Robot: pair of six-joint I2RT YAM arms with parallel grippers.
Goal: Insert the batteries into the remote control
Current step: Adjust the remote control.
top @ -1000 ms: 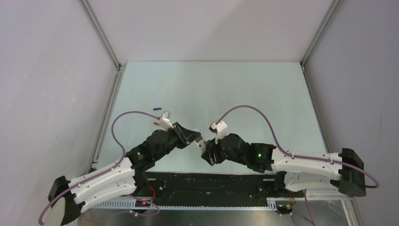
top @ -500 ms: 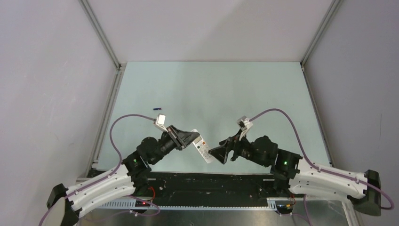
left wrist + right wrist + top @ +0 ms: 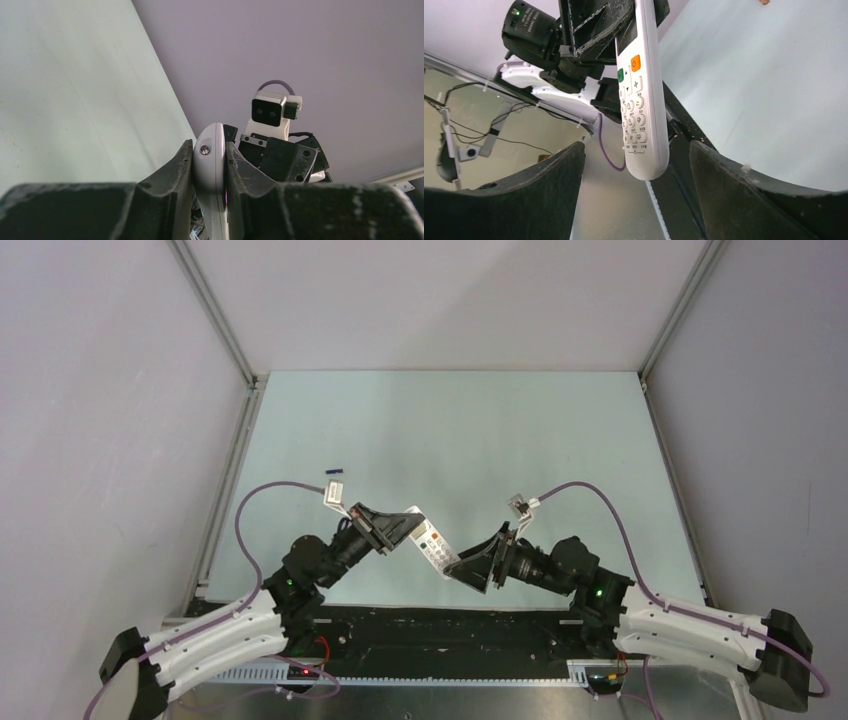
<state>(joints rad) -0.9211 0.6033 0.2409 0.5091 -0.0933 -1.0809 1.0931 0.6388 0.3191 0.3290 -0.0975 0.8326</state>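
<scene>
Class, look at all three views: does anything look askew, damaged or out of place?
Nothing looks damaged. The remote control hangs tilted off the table, pinched at its screen end by the left gripper; the right gripper is open either side.

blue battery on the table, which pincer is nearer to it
Left. The left pincer, shut on the remote control, sits just near-right of the blue battery; the right pincer, open, is farther right beyond the remote.
</scene>
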